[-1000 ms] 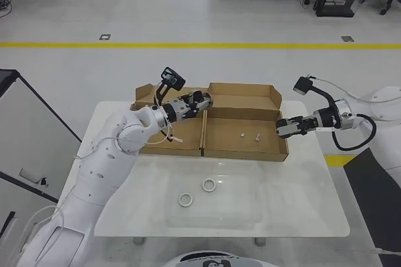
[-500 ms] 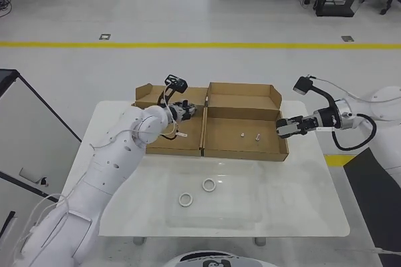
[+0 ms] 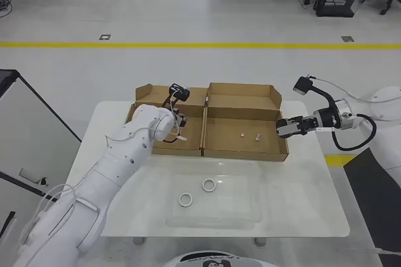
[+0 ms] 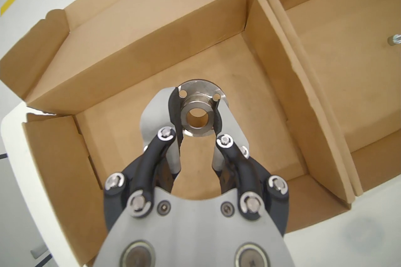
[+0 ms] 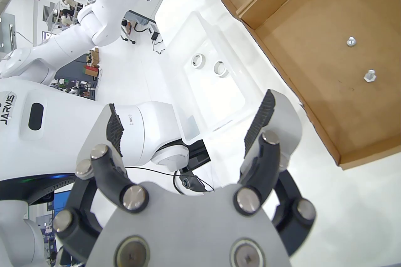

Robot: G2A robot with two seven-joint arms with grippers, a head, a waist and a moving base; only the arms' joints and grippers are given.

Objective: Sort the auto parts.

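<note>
My left gripper (image 4: pixel 197 121) is shut on a metal flanged bushing (image 4: pixel 197 115) and hangs above the floor of the left cardboard box (image 4: pixel 156 30). From above, that gripper (image 3: pixel 181 124) is over the left box (image 3: pixel 162 148). Two small bolts (image 3: pixel 244 135) (image 3: pixel 258 138) lie in the right box (image 3: pixel 234 148). My right gripper (image 3: pixel 281 127) stands open and holds nothing, at that box's right wall; its wrist view shows its fingers (image 5: pixel 269 105) wide apart, with the bolts (image 5: pixel 351 42) (image 5: pixel 369 75) beyond.
A clear plastic tray (image 3: pixel 244 200) sits at the table's front with two white rings (image 3: pixel 208 185) (image 3: pixel 185 199) in it. The two boxes stand side by side with raised back flaps. Bare white tabletop lies to the right of the tray.
My left gripper has moved left and nearer with the bushing, from over the wall between the boxes to over the left box. The right arm has kept still.
</note>
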